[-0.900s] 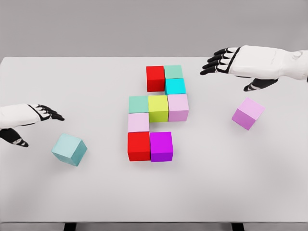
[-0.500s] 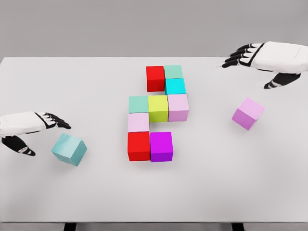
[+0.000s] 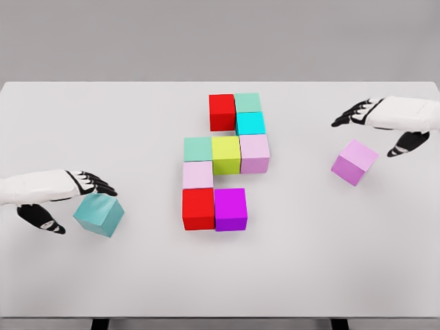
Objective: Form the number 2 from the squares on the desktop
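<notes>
Down at the near left of the white table [image 3: 82, 275], the left robot hand [image 3: 65, 196] hangs over the upper left corner of a loose teal cube [image 3: 99, 214], its black fingers [image 3: 96, 183] spread above the cube's top edge and the thumb dropped beside its left face; whether anything touches the cube I cannot tell, and the hand grips nothing. Across the table, the right robot hand [image 3: 378, 124] hovers just above and to the right of a loose lilac cube [image 3: 355, 162], fingers reaching forward and the thumb hanging down at the cube's right, relaxed and clear of it. Both loose cubes sit turned at an angle. Well to the right of the left robot hand and well to the left of the right one, the grouped squares lie packed together: a red cube [image 3: 222, 112] and a mint cube [image 3: 247, 102] at the far end, a cyan cube [image 3: 250, 123] beneath the mint one, then a row of green cube [image 3: 197, 148], yellow-green cube [image 3: 225, 154] and pale pink cube [image 3: 254, 152], a pale lilac cube [image 3: 197, 174] below the green one, and nearest, a second red cube [image 3: 198, 208] touching a purple cube [image 3: 230, 209].
</notes>
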`<state>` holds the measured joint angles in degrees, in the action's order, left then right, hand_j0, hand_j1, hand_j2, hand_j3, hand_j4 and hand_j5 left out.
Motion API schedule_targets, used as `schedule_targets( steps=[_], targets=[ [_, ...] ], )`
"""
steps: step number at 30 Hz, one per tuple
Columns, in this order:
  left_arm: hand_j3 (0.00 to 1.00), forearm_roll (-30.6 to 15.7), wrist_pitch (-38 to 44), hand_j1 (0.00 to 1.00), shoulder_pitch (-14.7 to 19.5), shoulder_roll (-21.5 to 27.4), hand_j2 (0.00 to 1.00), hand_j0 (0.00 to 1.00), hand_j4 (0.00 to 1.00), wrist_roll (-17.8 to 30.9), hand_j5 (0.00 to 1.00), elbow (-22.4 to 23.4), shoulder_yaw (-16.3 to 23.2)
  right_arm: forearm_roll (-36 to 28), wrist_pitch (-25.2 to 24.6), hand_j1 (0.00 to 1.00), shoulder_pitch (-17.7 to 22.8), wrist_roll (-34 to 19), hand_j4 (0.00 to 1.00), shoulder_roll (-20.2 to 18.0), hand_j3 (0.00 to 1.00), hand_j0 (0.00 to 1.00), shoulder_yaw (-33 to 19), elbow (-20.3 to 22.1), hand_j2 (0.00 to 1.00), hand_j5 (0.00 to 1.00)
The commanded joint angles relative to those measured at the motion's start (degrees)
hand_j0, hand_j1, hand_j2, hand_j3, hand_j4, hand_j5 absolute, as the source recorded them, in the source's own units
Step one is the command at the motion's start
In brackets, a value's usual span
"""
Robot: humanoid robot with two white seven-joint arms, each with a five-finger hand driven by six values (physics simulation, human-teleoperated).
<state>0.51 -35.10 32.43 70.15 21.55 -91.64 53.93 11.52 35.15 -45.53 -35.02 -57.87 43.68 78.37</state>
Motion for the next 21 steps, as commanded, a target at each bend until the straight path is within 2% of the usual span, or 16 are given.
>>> schedule_targets(
  steps=[1,4,15,21],
  targets=[
    [0.99,-0.3,0.1,0.99,0.0,-0.7,0.99,0.99,0.99,-0.1,0.99,0.0,0.0,2.3,-0.2,1.0,0.0,0.0,1.0,0.6,1.0,1.0,1.0,-0.8,1.0,1.0],
    [0.99,-0.3,0.1,0.99,-0.8,-1.2,0.99,0.99,0.99,-0.2,0.99,0.1,0.0,4.6,-0.2,1.0,0.0,0.0,1.0,1.0,1.0,1.0,1.1,-2.8,1.0,1.0],
    [0.99,1.2,0.1,0.99,-0.8,-3.3,0.99,0.99,0.99,-0.2,0.99,0.7,-0.1,9.7,-0.2,1.0,0.0,0.0,1.0,4.1,1.0,1.0,2.3,-4.4,1.0,1.0],
    [0.99,1.2,0.1,0.99,-0.8,-4.1,0.99,0.99,0.99,-0.2,0.99,1.8,-0.1,10.5,-0.2,1.0,-0.1,0.0,1.0,4.6,1.0,1.0,3.2,-4.3,1.0,1.0]
  ],
)
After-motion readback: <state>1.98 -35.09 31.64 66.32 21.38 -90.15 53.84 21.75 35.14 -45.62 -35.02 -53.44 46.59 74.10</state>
